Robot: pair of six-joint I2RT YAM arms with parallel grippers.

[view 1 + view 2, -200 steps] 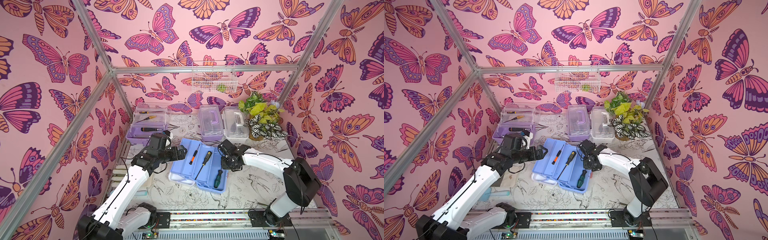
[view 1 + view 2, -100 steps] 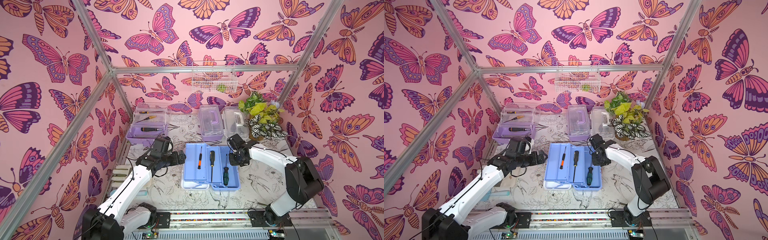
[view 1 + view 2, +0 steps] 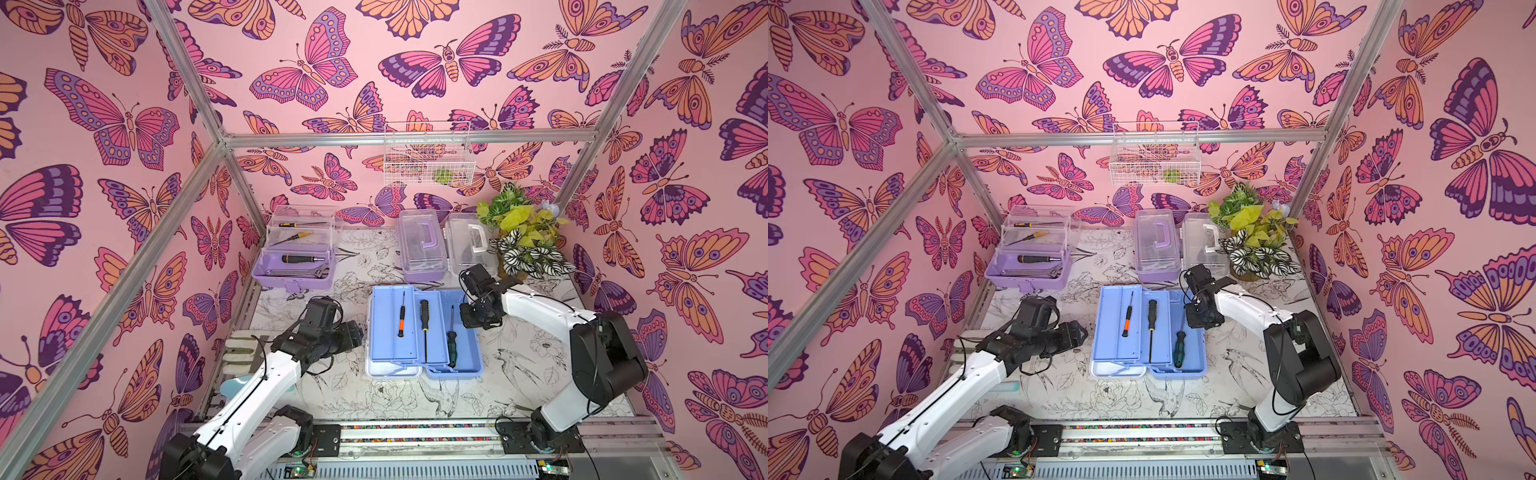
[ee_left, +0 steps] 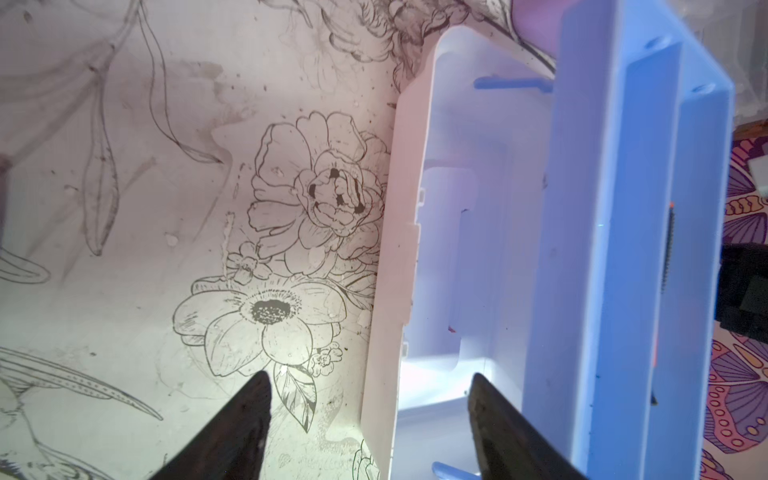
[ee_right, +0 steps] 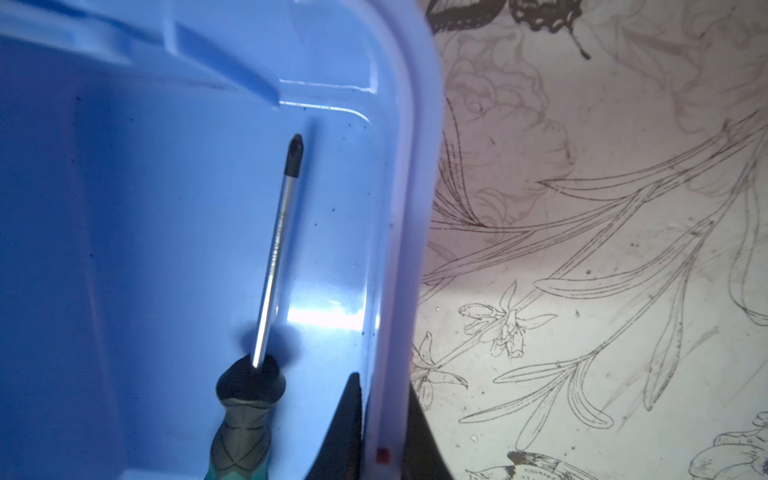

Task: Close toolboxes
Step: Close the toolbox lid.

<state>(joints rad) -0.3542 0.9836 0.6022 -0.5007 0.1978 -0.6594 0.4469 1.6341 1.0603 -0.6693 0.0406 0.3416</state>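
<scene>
Pink butterfly-print walls (image 3: pixel 374 62) enclose a bench (image 3: pixel 519 374) covered with line drawings of flowers and birds. Between the left tool (image 3: pixel 360 337) and the right tool (image 3: pixel 471 322) lies the blue toolbox (image 3: pixel 473 368), wide open. Its white lid (image 3: pixel 390 370) is folded down flat on the left tool's side, and its blue tray (image 3: pixel 388 332) is swung out above that lid. Beyond the left tool, by the back wall, an open lilac toolbox (image 3: pixel 291 286) stands with its clear lid (image 3: pixel 303 220) raised and hand tools inside. Beyond the right tool a closed lilac toolbox (image 3: pixel 419 249) and a closed white toolbox (image 3: pixel 469 245) stand side by side, with a potted plant (image 3: pixel 528 241) just beside the white one. A white wire basket (image 3: pixel 428 166) hangs on the back wall above them. The right tool is clamped on the rim of the blue toolbox's base, one finger (image 5: pixel 349 415) inside the wall and the other outside it. The left tool holds nothing: its fingers (image 4: pixel 249 415) stand well parted with the white lid's long edge lying between them, and no contact is visible. Three screwdrivers lie in the blue toolbox. A green-handled one (image 3: pixel 451 355) rests in the base nearest the right tool. A black-handled one (image 3: pixel 424 309) and an orange-and-black one (image 3: pixel 401 322) lie in the tray, toward the left tool.
</scene>
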